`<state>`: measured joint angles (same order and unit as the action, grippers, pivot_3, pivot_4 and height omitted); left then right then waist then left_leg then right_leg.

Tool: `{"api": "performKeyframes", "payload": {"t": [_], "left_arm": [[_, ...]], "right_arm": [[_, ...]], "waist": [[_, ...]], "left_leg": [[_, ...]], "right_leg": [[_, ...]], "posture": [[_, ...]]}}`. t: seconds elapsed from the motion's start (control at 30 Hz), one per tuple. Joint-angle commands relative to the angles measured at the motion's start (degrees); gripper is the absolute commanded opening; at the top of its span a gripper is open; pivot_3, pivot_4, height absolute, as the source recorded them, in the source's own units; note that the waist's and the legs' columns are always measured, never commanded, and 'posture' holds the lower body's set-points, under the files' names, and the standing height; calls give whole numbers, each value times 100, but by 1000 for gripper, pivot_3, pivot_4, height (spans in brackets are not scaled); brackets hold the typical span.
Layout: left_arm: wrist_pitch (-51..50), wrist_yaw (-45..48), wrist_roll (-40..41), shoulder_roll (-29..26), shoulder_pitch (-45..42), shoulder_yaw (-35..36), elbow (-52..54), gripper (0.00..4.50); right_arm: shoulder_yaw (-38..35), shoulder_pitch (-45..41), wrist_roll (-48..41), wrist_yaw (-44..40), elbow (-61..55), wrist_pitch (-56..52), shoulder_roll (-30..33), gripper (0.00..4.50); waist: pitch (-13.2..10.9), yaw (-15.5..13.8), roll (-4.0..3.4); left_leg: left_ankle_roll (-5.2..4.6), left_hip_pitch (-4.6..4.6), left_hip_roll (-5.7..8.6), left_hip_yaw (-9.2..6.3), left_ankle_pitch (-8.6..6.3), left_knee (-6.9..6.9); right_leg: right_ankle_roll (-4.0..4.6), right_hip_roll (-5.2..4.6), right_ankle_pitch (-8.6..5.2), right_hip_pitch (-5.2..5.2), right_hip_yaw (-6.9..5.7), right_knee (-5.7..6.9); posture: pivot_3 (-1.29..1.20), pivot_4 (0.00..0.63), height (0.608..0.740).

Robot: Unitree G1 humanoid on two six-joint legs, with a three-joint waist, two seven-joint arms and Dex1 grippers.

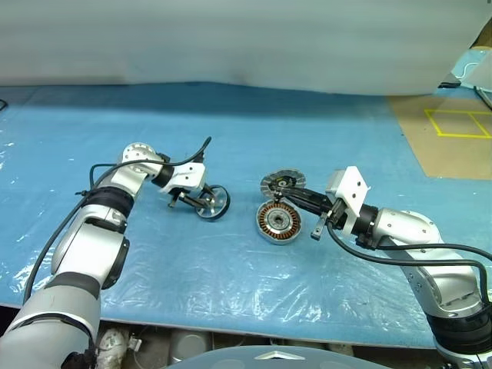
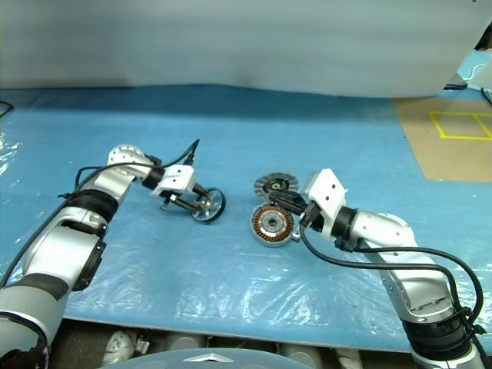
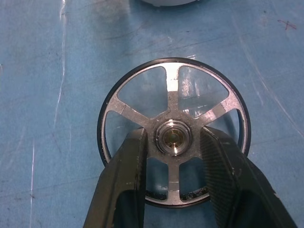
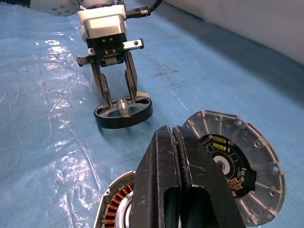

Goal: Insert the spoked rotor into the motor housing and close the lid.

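The spoked rotor (image 3: pixel 173 88) is held tilted above the blue table cover, left of centre. My left gripper (image 1: pixel 207 202) reaches down into it, with one finger (image 3: pixel 128 166) on each side of the small hub, closed against it. The motor housing (image 1: pixel 277 221), a silver puck with copper windings, sits at the middle. Just behind it lies the lid (image 1: pixel 280 183), its dark inner face with yellow parts showing in the right wrist view. My right gripper (image 1: pixel 278 197) hangs shut and empty above the gap between housing and lid.
A blue plastic-covered sheet (image 1: pixel 231 269) spans the table. A brown board with yellow tape lines (image 1: pixel 453 131) lies at the far right. A pale wall or curtain runs along the back. The table's front edge is near my body.
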<state>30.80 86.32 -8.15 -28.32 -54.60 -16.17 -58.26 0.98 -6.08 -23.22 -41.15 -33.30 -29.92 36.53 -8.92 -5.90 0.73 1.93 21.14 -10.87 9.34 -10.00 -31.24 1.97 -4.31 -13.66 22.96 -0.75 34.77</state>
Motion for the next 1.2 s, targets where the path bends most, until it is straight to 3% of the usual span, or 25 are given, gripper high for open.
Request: {"api": "performKeyframes", "payload": {"t": [0.03, 0.13, 0.3, 0.47, 0.73, 0.93, 1.2], "left_arm": [[36, 106, 269, 49, 234, 113, 140, 1325], [-25, 360, 792, 46, 516, 349, 685, 1325], [-1456, 589, 2058, 172, 1183, 765, 2360, 1325], [-2550, 352, 2438, 326, 1591, 633, 3531, 1325], [-2904, -13, 2201, 969, 1339, 280, 3221, 1325], [-2484, -208, 1953, 1437, 1071, 154, 2624, 1325], [-2301, -210, 1733, 1673, 857, 52, 2107, 1325]], "right_arm": [[-84, 61, 8, -56, -46, 171, 50, 0], [-260, 200, -134, -33, -131, 93, 40, 0], [-529, 589, -410, -28, -369, -51, 70, 0], [-547, 967, -440, -154, -550, 8, 217, 0], [-778, 1366, -442, -100, -697, -57, 396, 0], [-974, 1700, -464, 185, -1012, -252, 386, 0], [-1003, 1876, -458, 523, -1219, -333, 297, 0]], "waist": [[0, -1, -1], [0, -6, 0], [-6, -8, 3], [-10, 6, -3], [-10, 7, -3], [-10, 8, -3], [-10, 9, -3]], "left_leg": [[0, 0, 0, 0, 0, 0], [0, 3, 1, 1, 0, -1], [0, 21, -3, 2, 0, 2], [-1, 22, -5, 3, 0, 1], [-2, 20, -4, 4, -1, -1], [-2, 22, -1, 2, 0, 3], [-3, 21, 1, -3, -1, 1]], "right_leg": [[0, 0, 0, 0, 0, 0], [0, -1, 0, 0, 0, -1], [1, -1, 0, 16, -5, -1], [3, 0, -2, 19, -8, -2], [1, 0, -2, 16, -6, -6], [0, 1, -2, 17, -6, -10], [-3, 0, -1, 16, -6, -9]], "posture": [[0, 150, 740], [0, 150, 740], [0, 150, 740], [0, 150, 740], [0, 150, 740], [0, 150, 740], [0, 150, 740]]}}
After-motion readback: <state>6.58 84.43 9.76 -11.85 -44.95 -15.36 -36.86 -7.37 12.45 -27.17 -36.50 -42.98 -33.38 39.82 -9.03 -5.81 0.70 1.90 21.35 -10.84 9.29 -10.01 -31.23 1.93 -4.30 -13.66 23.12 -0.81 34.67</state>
